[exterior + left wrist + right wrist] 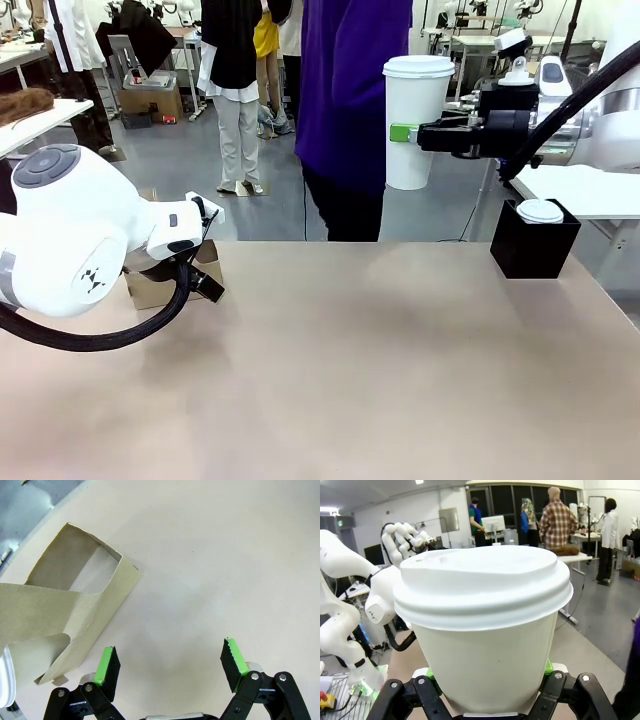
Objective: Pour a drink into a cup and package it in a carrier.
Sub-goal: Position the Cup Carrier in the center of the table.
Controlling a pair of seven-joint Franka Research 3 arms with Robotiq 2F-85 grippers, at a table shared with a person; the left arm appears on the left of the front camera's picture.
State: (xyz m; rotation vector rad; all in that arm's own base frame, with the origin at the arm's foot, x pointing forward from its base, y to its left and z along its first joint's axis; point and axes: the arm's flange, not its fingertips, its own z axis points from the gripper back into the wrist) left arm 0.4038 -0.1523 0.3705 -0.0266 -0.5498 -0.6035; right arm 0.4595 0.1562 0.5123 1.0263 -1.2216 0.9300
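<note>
right tool [403, 132] clamps the lidded white paper cup [417, 120], held well above the surface [380, 350]. left tool [172, 662] stands wide open and holds nothing, with the brown cardboard carrier [60, 605] just beside one finger.

Black box [533, 250] at far right of the table [350, 380]; person [345, 100] beyond.

Grey shiny floor [170, 165], beige tabletop [380, 370], white side table [590, 190], dark windows [512, 502] behind
</note>
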